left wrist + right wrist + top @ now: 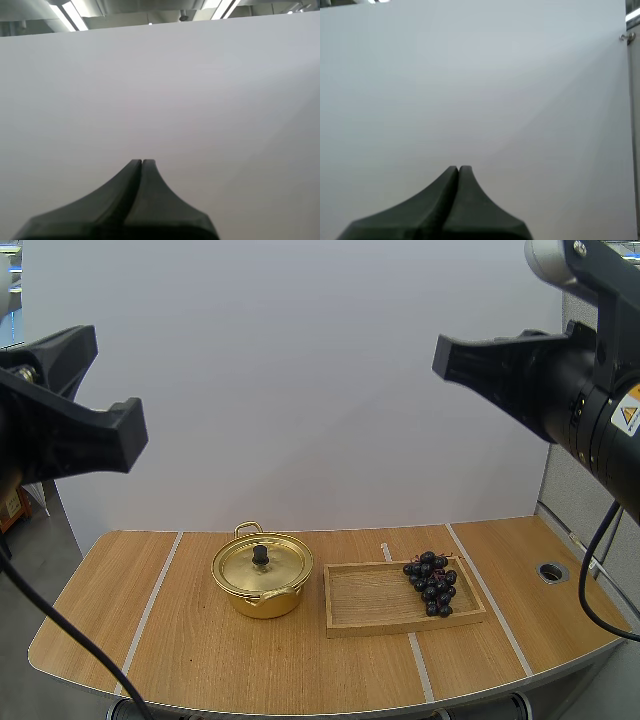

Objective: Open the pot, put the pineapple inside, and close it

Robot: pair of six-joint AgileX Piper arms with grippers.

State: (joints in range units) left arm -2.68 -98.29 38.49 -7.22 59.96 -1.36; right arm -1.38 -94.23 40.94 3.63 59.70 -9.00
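A gold pot (262, 580) stands on the wooden table, its lid (262, 564) on and a black knob (260, 555) on top. To its right a bunch of dark grapes (432, 583) lies at the right end of a wooden tray (372, 600). No pineapple is in sight. My left gripper (125, 435) hangs high at the left, far above the table, and my right gripper (445, 355) hangs high at the right. In each wrist view the fingers lie together as one dark wedge, left gripper (142, 161) and right gripper (458, 168) both shut on nothing, facing a plain white wall.
The table (200, 660) has pale strips running front to back and a round metal-rimmed hole (552, 571) at its right side. Its curved front edge lies near the arms' bases. Bare wood lies left of the pot and in front of the tray.
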